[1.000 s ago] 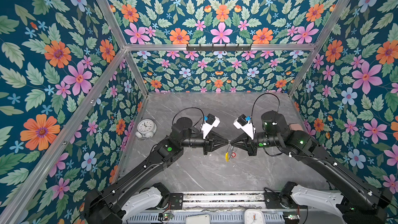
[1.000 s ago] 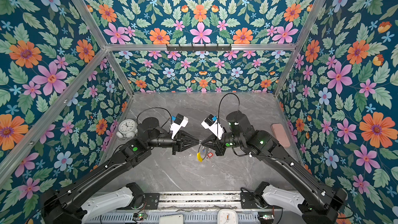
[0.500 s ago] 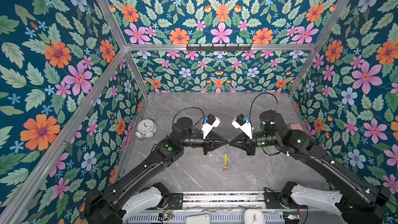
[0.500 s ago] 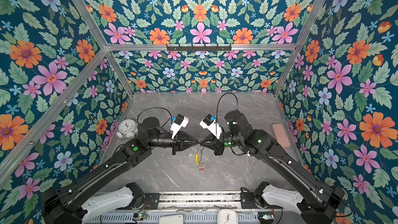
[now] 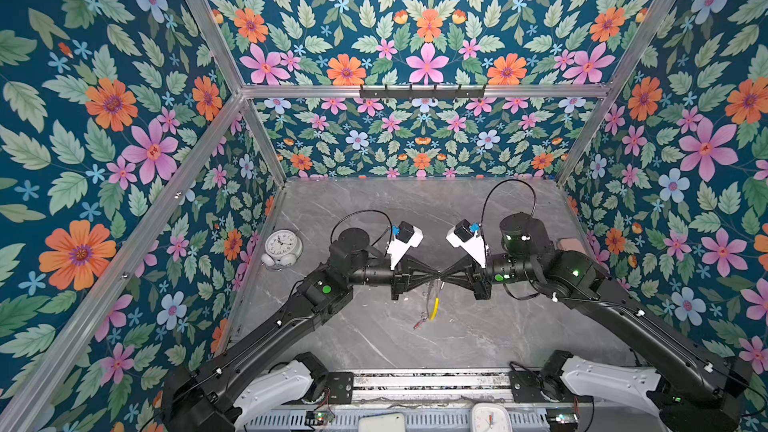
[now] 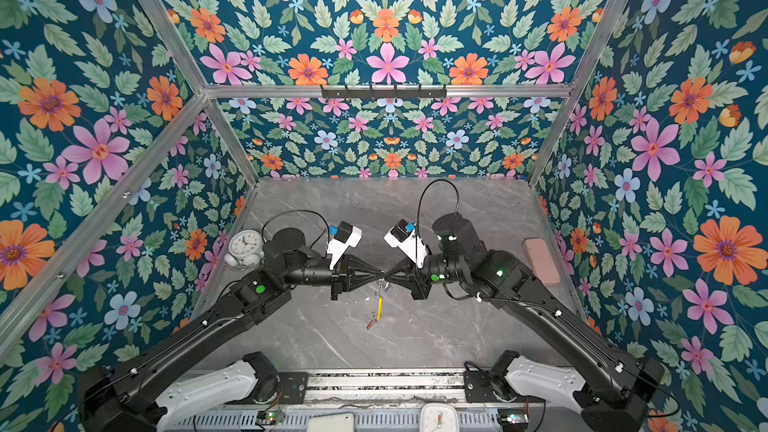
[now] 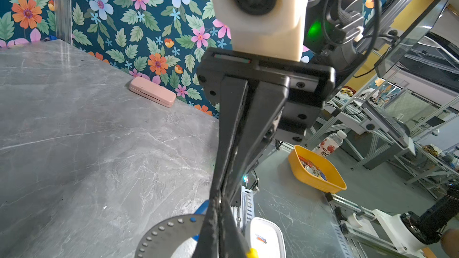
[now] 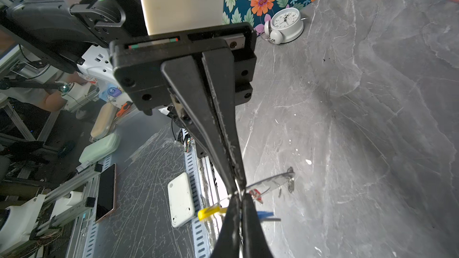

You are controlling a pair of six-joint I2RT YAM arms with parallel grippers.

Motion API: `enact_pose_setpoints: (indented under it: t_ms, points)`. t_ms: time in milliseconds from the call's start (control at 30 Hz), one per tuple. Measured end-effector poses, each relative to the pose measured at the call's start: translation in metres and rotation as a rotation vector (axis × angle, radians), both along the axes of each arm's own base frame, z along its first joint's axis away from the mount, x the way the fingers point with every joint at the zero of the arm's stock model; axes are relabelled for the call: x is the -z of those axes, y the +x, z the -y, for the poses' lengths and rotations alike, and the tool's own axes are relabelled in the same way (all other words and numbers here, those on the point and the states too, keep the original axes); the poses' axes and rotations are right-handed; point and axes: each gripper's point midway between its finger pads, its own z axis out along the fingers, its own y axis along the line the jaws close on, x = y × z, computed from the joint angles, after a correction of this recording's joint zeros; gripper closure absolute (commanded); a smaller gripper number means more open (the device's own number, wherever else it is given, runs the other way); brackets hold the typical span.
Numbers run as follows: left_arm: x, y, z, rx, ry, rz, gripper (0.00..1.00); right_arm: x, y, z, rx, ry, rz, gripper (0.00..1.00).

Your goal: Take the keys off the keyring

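Observation:
Above the middle of the grey table, my left gripper (image 5: 436, 275) and right gripper (image 5: 443, 275) meet tip to tip in both top views. The keyring (image 5: 430, 299) hangs edge-on below them, its yellow sleeve (image 5: 434, 309) low on the arc. The red-tagged key (image 5: 419, 322) dangles at the bottom. The blue-tagged key (image 6: 386, 288) sits just under the tips. In the left wrist view the flat grey hoop (image 7: 161, 229) passes behind my shut left fingers (image 7: 211, 222). In the right wrist view my right fingers (image 8: 229, 219) stand almost together on the hoop (image 8: 273, 179), the blue tag (image 8: 264, 213) beside them.
A round white alarm clock (image 5: 282, 248) stands at the table's left edge. A pink case (image 6: 540, 259) lies along the right wall. The flowered walls close in three sides. The front rail (image 5: 428, 384) carries both arm bases, with a white case (image 5: 381, 423) in front.
The two grippers still meet tip to tip. The keyring has swung down and now hangs lower, with the red-tagged key at the bottom. My left jaws have closed.

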Motion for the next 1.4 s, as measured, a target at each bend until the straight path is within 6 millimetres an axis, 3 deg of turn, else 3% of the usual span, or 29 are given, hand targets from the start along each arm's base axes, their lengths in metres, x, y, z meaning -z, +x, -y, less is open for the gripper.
enact_pose_setpoints:
  t_ms: [200, 467, 700, 867, 1000, 1200, 1400]
  points:
    - [-0.007, -0.002, -0.005, -0.021, -0.028, 0.031, 1.00, -0.013, 0.001, 0.007, 0.039, 0.089, 0.107, 0.56]
    - [-0.019, -0.001, -0.011, -0.068, -0.094, 0.076, 1.00, -0.022, -0.002, 0.017, 0.090, 0.240, 0.214, 0.54]
    - [-0.026, -0.001, -0.012, -0.071, -0.138, 0.089, 1.00, -0.026, -0.004, 0.012, 0.070, 0.304, 0.232, 0.59]
    - [-0.030, -0.002, -0.012, -0.067, -0.155, 0.085, 1.00, -0.027, -0.005, 0.009, 0.046, 0.322, 0.236, 0.71]
    - [-0.031, -0.003, -0.012, -0.062, -0.164, 0.087, 1.00, -0.026, -0.008, 0.005, 0.018, 0.324, 0.225, 0.70]
    - [-0.032, -0.005, -0.012, -0.048, -0.172, 0.075, 1.00, -0.026, -0.012, 0.003, -0.006, 0.326, 0.222, 0.79]
    - [-0.031, -0.005, -0.011, -0.044, -0.175, 0.071, 1.00, -0.028, -0.017, 0.000, -0.027, 0.326, 0.225, 0.82]
